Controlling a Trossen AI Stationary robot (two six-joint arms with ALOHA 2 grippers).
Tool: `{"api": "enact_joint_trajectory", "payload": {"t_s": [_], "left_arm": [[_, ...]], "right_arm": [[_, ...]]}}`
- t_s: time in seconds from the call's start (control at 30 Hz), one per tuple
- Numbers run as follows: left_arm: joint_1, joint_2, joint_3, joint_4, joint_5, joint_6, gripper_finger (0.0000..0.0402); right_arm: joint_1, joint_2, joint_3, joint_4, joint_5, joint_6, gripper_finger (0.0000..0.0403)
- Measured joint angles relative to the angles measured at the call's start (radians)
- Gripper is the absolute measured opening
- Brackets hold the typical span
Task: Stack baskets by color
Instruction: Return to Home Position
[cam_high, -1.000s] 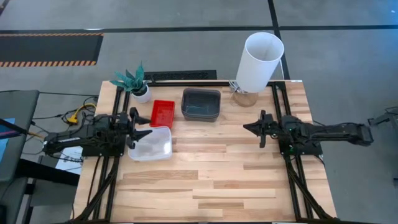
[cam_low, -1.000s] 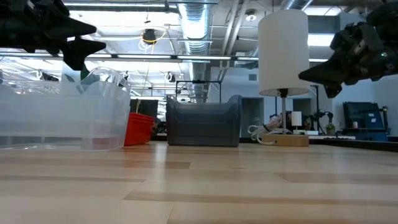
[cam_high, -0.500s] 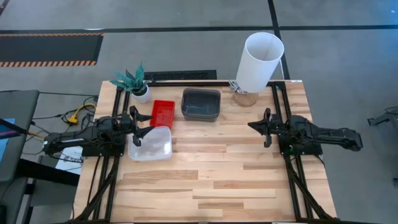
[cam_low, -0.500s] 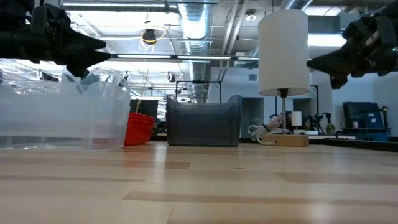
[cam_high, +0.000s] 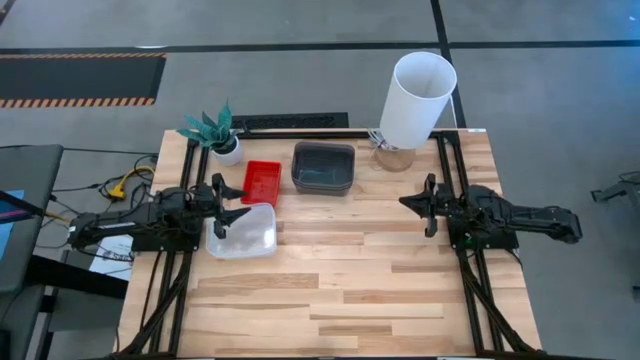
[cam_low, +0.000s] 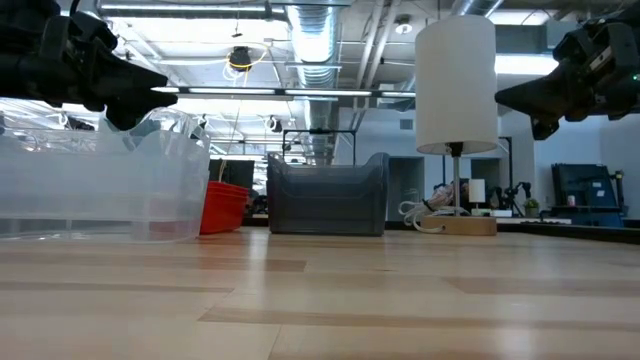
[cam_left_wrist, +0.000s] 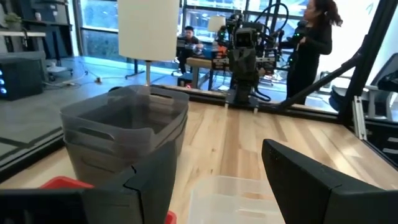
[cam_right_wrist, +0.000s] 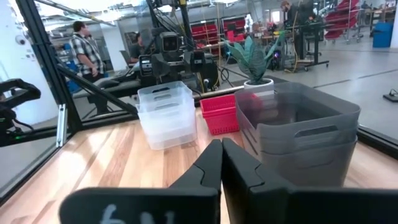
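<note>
Clear baskets (cam_high: 248, 235) sit nested in a stack at the table's left. My left gripper (cam_high: 243, 201) hovers open just over their far rim, its fingers (cam_left_wrist: 298, 180) spread wide above the clear rim (cam_left_wrist: 230, 199) without touching it. Red baskets (cam_high: 261, 182) stand stacked behind them, next to the stacked smoky grey baskets (cam_high: 323, 167) at the far middle. My right gripper (cam_high: 402, 201) is shut and level at the right, holding nothing; its wrist view looks past the fingertips (cam_right_wrist: 221, 146) at all three stacks.
A tall white cylinder (cam_high: 418, 100) on a wooden base stands at the far right. A small potted plant (cam_high: 215, 133) is at the far left corner. Bare wood runs across the table's middle and near half (cam_high: 330, 290). People are in the room beyond.
My left gripper has sunk a little and levelled over the clear baskets, staying open. My right arm has folded back toward the table's right edge, with its gripper drawn slightly away from the middle and up. The baskets have not moved.
</note>
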Motion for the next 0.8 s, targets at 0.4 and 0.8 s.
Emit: {"api": "enact_joint_trajectory", "payload": {"t_s": [0.4,0.8], "left_arm": [[0.0,0.0,0.0,-0.001,0.003,0.0,0.0224],[0.0,0.0,0.0,-0.002,0.003,-0.001,0.0224]], "right_arm": [[0.0,0.0,0.0,-0.002,0.0,-0.001,0.0023],[0.0,0.0,0.001,-0.002,0.0,-0.001,0.0029]]}}
